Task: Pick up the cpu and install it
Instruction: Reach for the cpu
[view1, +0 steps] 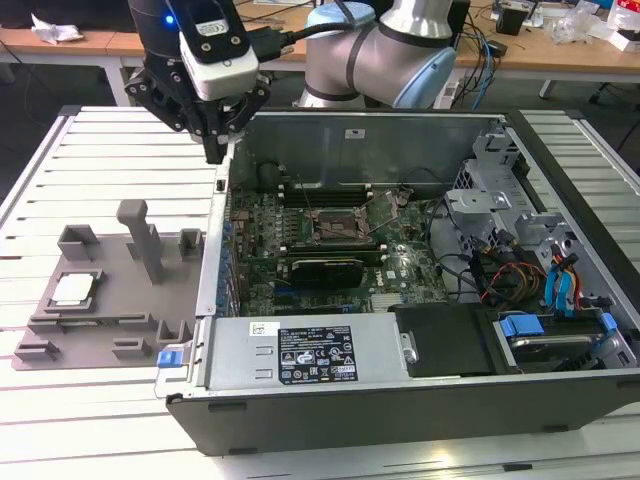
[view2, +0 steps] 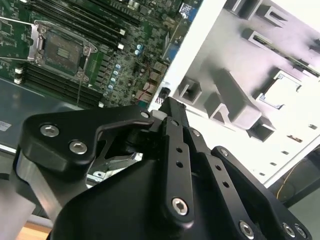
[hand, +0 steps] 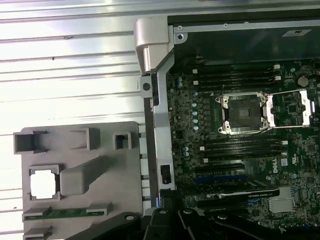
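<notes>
Slatted white bench (view1: 100, 150), desks (view1: 560, 55) in bg, cpu (view1: 74, 289) in grey tray (view1: 120, 303)

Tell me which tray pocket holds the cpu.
The square pocket toward the exterior view's left of the grey tray; only it frames the silvery cpu.

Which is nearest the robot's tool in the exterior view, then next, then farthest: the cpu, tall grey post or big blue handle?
1. Tall grey post, on the grey tray, just to the exterior view's left of the tool.
2. The cpu, farther left on that tray.
3. Big blue handle, inside the computer case, far to the exterior view's right.
</notes>
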